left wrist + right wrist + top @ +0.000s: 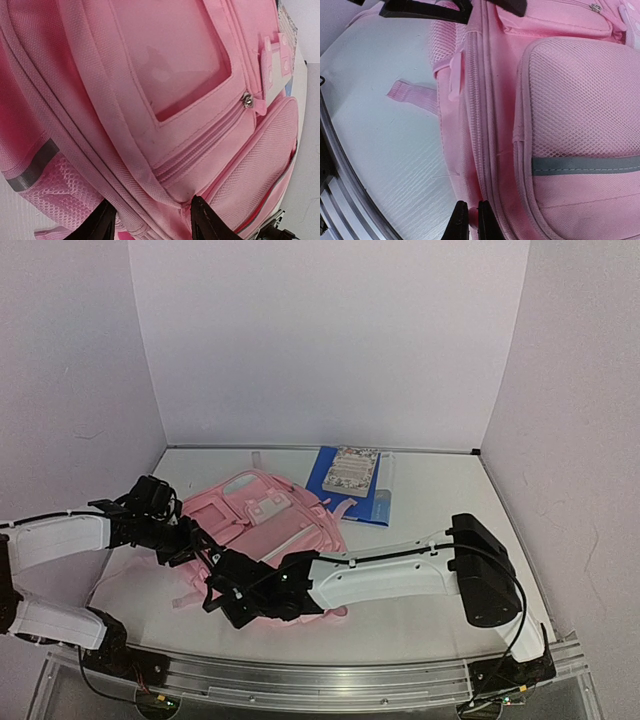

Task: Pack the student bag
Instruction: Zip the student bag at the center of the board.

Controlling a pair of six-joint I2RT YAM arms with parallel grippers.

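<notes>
Straddling the left edge of the student bag (270, 525), my left gripper (152, 216) stood wide; right gripper (470, 221) nearly closed at its near edge, hold unclear. Bag lay on table (435, 515), free room to its right.

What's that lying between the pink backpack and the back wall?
A blue book with a flower-patterned notebook on top, seen in the top view, just beyond the backpack.
</notes>
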